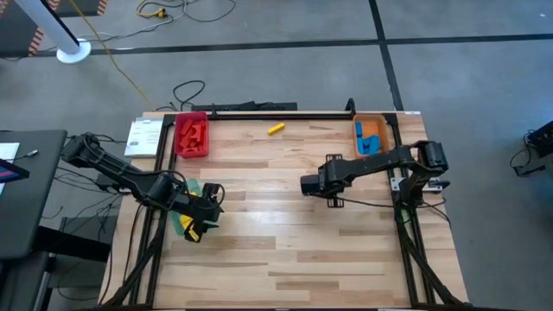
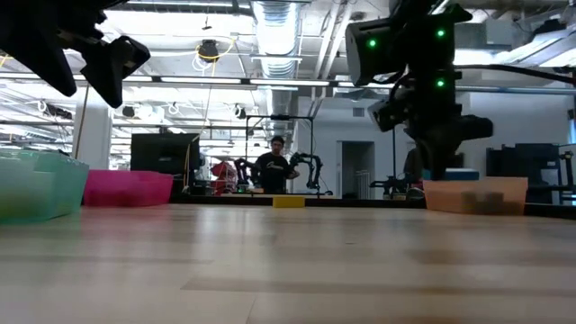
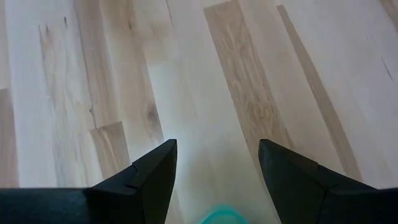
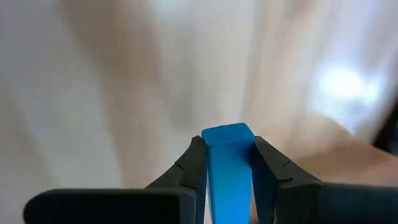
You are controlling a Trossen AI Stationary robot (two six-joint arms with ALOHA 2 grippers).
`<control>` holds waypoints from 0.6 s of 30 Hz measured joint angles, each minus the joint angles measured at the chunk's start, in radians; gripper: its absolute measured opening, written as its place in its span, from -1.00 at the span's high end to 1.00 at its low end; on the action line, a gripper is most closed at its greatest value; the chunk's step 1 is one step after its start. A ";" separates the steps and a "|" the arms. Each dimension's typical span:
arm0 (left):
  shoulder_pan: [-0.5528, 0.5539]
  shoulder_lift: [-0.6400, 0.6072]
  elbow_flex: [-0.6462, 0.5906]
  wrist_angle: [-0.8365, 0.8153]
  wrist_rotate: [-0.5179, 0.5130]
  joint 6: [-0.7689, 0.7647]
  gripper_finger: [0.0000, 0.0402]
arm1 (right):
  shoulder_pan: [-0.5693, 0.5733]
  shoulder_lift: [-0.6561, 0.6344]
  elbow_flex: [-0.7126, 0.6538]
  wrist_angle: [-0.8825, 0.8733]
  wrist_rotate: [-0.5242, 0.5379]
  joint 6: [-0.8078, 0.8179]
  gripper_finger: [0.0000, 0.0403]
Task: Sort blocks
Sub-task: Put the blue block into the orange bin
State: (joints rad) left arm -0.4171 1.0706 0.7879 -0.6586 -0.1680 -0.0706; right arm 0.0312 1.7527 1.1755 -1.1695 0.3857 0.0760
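I've got a blue block pinched in the right gripper, up off the table well short of the orange tray; I judge the next move is carrying it over that tray's blue pile and letting go. Only the right wrist view shows the block; the high view adds the left gripper spread and empty beside the green tray, a yellow block loose left of the orange tray.

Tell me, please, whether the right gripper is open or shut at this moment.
Shut on a blue block: the right wrist view shows the right gripper with both fingers pressed against the block's sides, above the table.
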 joint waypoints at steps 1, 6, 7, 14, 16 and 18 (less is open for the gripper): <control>0.000 0.000 0.000 0.000 -0.003 0.000 -0.11 | -0.009 0.000 0.006 -0.018 0.024 0.012 0.54; 0.000 0.000 0.000 0.000 -0.031 0.010 -0.11 | -0.066 0.000 0.020 -0.081 0.097 0.098 0.54; 0.000 0.000 0.000 0.000 -0.040 0.012 -0.11 | -0.082 0.000 0.020 -0.090 0.106 0.122 0.54; 0.000 0.000 0.000 0.044 -0.045 0.043 -0.11 | -0.192 -0.018 0.020 -0.084 0.162 0.206 0.54; 0.000 0.000 0.000 0.052 -0.045 0.052 -0.11 | -0.224 -0.039 0.019 -0.075 0.182 0.219 0.54; 0.000 0.000 0.000 0.053 -0.047 0.059 -0.11 | -0.257 -0.065 0.020 -0.067 0.201 0.232 0.54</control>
State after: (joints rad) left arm -0.4175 1.0710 0.7879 -0.6059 -0.2149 -0.0119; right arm -0.2256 1.6877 1.1953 -1.2361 0.5865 0.3084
